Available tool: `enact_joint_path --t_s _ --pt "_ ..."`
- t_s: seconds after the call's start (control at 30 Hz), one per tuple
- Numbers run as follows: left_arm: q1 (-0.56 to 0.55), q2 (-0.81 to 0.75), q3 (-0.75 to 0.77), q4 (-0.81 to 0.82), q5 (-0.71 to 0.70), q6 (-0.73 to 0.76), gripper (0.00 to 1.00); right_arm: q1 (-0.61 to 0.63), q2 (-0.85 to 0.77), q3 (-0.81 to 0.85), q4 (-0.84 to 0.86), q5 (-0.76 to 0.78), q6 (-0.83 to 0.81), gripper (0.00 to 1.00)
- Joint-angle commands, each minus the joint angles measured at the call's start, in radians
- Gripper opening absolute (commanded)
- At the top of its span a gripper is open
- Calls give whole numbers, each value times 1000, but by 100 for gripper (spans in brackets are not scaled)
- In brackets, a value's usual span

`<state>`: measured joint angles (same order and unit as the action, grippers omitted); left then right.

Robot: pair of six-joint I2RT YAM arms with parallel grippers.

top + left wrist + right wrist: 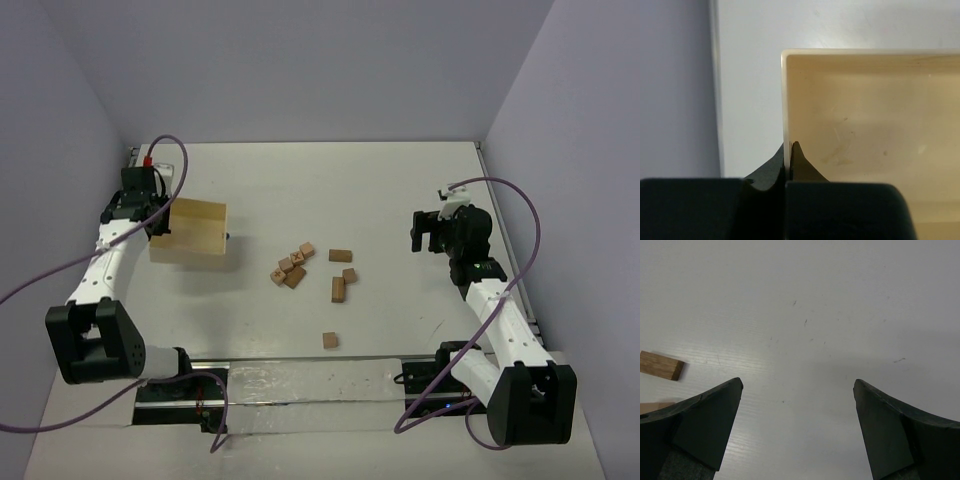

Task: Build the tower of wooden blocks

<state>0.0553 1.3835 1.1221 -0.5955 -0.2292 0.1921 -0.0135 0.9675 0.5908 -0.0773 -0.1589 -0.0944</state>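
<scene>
Several small tan wood blocks lie scattered flat at mid-table: a cluster (292,268), a long one (340,255), two more (338,289) and a lone cube (329,340) nearer the front. No tower stands in view. My left gripper (162,222) (789,145) is shut on the side wall of the pale tray (195,230) (870,125), which is tipped up at the far left. My right gripper (425,232) (797,385) hangs open over bare table to the right of the blocks. Two blocks show at its left edge.
Grey walls close in the table at the back and both sides. Purple cables (520,215) loop off both arms. A metal rail (310,380) with the arm bases runs along the near edge.
</scene>
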Motion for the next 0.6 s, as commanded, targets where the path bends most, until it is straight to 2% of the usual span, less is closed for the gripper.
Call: enact_joint_path --t_s 0.0,0.1,0.17,0.23,0.37,0.47,0.57 --pt "28 -81 -85 60 222 100 0 -3 6 52 -4 -12 2 100" --pt "78 -54 -89 63 260 106 0 -3 2 50 -5 -10 2 100" --pt "200 -2 -56 52 330 114 0 -3 -3 47 -4 -11 -1 100" --pt "243 30 -30 50 379 125 0 -3 -4 47 -6 -11 -2 100" --pt "403 141 15 45 452 238 0 -3 3 51 -6 -14 -2 100" --pt "463 196 47 22 523 320 0 -3 8 52 -6 -16 -1 100" --pt "511 255 70 80 500 342 0 -3 10 50 -6 -17 -1 100"
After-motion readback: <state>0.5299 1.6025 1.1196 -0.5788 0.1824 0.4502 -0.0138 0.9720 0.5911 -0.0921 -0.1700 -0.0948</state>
